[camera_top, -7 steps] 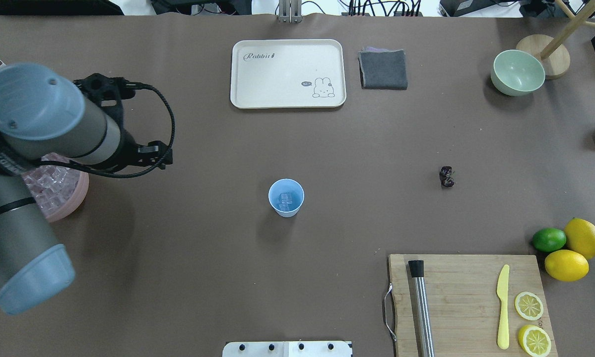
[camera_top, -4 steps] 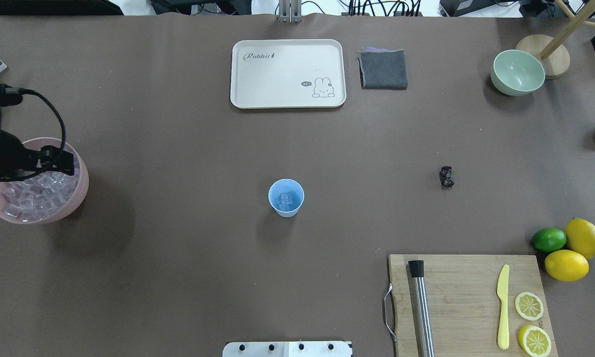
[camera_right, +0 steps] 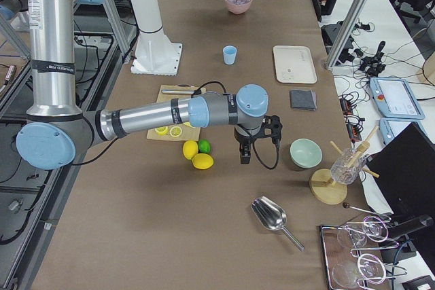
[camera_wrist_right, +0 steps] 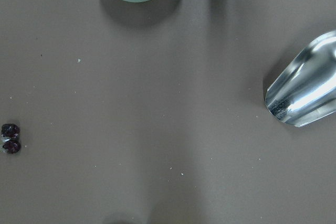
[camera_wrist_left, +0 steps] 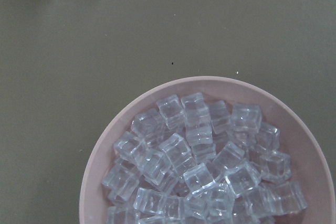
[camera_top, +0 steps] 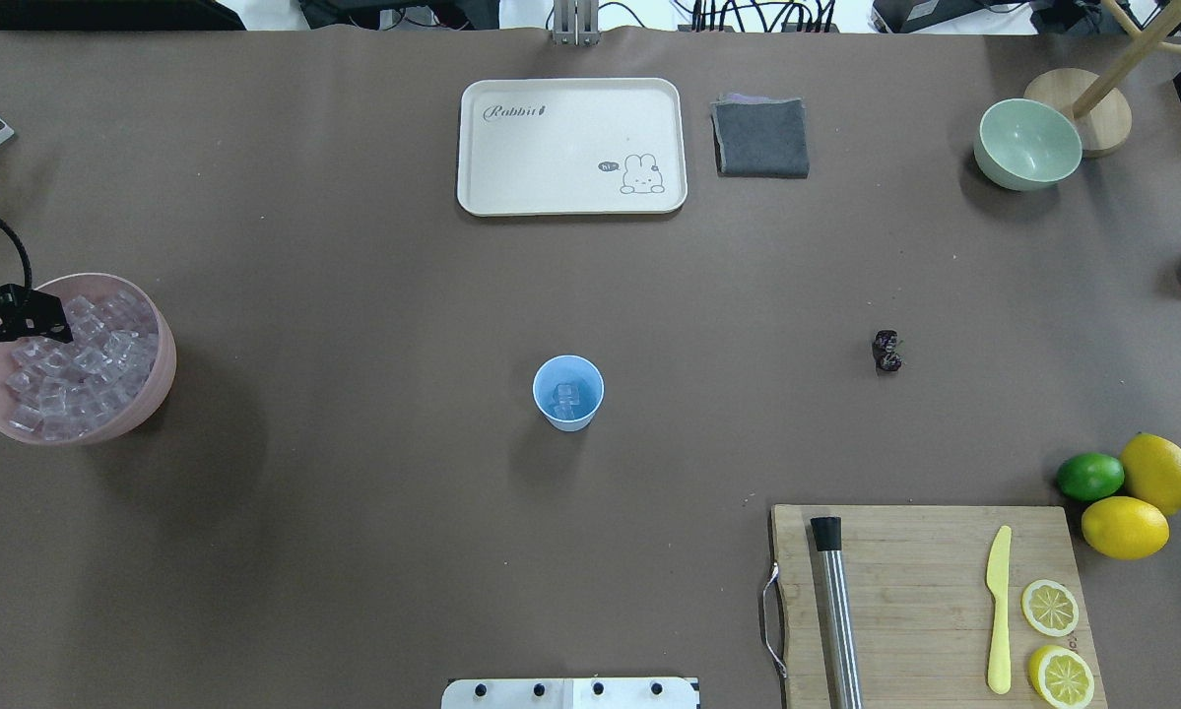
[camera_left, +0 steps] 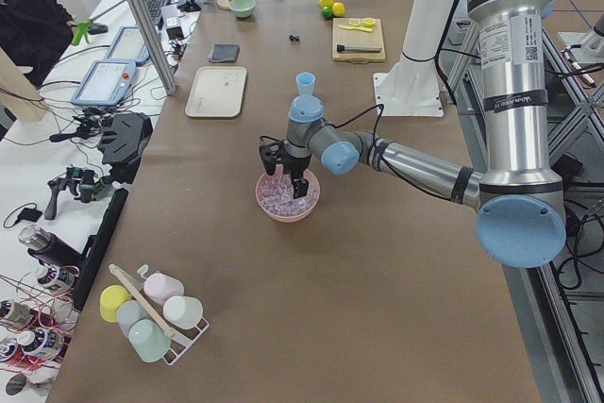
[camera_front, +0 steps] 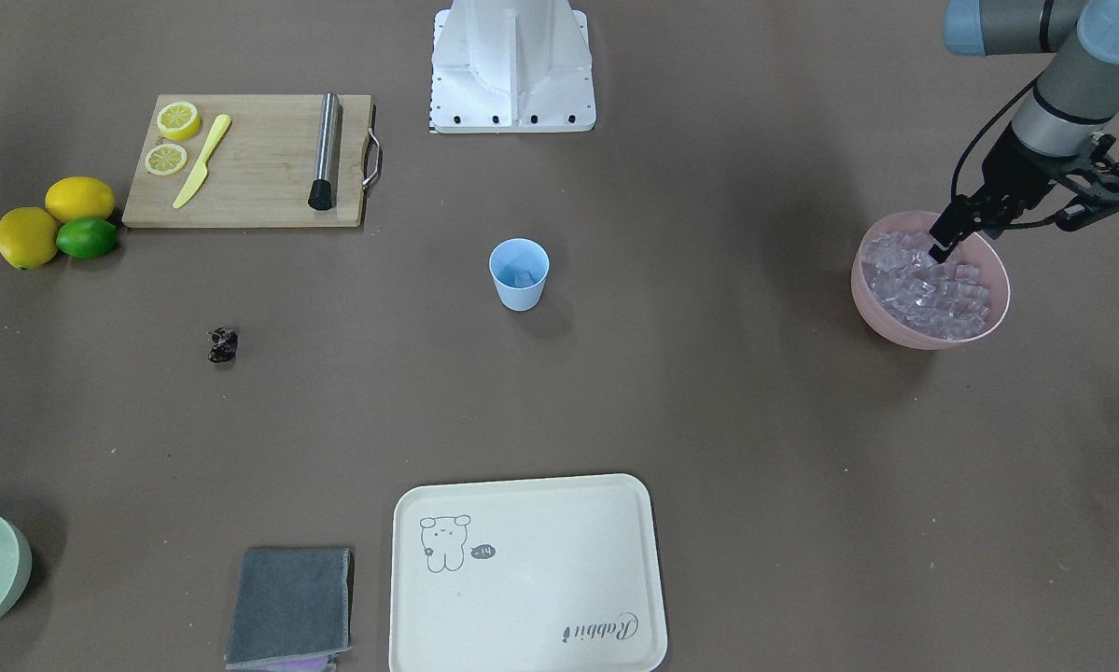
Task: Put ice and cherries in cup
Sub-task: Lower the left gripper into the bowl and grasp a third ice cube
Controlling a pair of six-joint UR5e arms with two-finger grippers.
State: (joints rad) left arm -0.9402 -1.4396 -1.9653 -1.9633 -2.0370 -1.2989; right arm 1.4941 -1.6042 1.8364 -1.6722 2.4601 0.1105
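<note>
Working the ice step, with left gripper point(camera_front: 942, 246) down over the pink bowl point(camera_front: 881, 303) at the tabletop's left end, tips over the ice point(camera_front: 937, 299). Can't tell contact; jaws spread. Few cubes showing in the cup point(camera_top: 568, 421), mid-tabletop. Cherries point(camera_top: 886, 352) untouched toward the right end. Right gripper point(camera_right: 243, 157) raised near the green bowl point(camera_right: 305, 153); grip unreadable. Next, probably: pinch one cube, lift clear of the rim, carry over the cup, release.
</note>
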